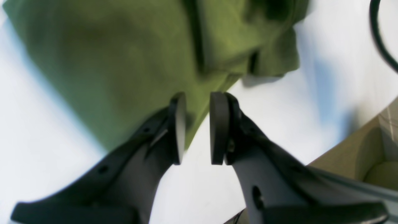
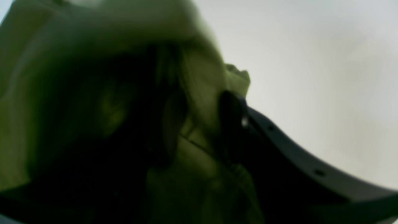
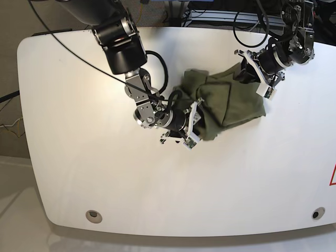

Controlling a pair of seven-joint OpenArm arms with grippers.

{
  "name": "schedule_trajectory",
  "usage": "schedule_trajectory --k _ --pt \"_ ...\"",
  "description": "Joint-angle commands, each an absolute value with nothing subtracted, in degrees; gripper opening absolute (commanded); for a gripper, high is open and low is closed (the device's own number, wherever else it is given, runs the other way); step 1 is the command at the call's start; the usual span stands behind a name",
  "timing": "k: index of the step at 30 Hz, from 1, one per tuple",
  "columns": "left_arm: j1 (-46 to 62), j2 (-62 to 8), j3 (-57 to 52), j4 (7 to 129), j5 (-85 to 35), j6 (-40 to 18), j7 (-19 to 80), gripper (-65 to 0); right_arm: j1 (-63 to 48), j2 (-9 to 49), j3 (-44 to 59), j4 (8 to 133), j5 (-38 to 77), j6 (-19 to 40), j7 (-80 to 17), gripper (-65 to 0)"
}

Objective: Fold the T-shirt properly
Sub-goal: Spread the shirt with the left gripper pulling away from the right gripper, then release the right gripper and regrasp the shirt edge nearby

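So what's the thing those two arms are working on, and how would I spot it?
Look near the middle of the white table, slightly toward the far right. Between the two arms lies the T-shirt, a crumpled, partly folded heap. It is the only soft olive-green thing there; everything around it is black-and-white machinery and cables.

No legible text, label, brand or number anywhere.

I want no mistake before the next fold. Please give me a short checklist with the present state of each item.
1. Left gripper free of cloth: ok, jaws parted, nothing between.
2. Right gripper released from the olive-green soft cotton T-shirt: cannot tell, cloth lies between the fingers, picture blurred.
3. T-shirt fully on the white table: ok.
4. T-shirt lying flat: not ok, bunched.
5. Black cable away from the cloth: ok.
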State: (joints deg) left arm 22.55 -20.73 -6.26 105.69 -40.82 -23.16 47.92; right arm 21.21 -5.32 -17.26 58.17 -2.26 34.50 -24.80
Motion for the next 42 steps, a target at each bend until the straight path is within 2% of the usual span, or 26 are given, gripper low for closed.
schedule_trajectory --k 1,10,19,22,29,31,42 --pt "22.1 -21.2 -6.5 106.8 -42.1 -23.8 46.5 -53.3 23.1 -5.9 -17.3 60.4 -3.0 34.5 -25.5 -40.7" --pt "21.1 -21.4 -7.7 107.0 -42.1 -23.8 47.0 -53.3 23.0 -5.2 -17.3 64.8 -2.9 34.2 -28.4 -40.7" --pt "15.9 -21.2 -11.6 107.0 -42.1 -23.8 54.6 -53.3 23.3 -5.2 -16.0 68.2 -3.4 34.1 -33.5 -39.7" --pt "14.3 -21.2 -11.8 107.0 -42.1 -23.8 56.4 -53.3 24.0 -5.2 -14.1 68.4 -3.4 34.1 -34.9 -34.0" --pt "11.9 -21.3 -12.2 106.9 -41.6 -23.8 57.9 -53.3 25.7 -5.1 -12.4 69.1 -3.4 34.4 -40.3 -9.7" --pt "11.6 -21.3 -12.2 106.9 -41.6 -23.8 57.9 -53.3 25.7 -5.1 -12.4 69.9 -3.5 34.4 -41.5 -6.3" --pt "11.6 -21.5 -15.4 106.9 -41.5 -23.8 57.9 -53.3 25.1 -2.7 -12.2 75.7 -3.5 34.1 -48.9 -8.3"
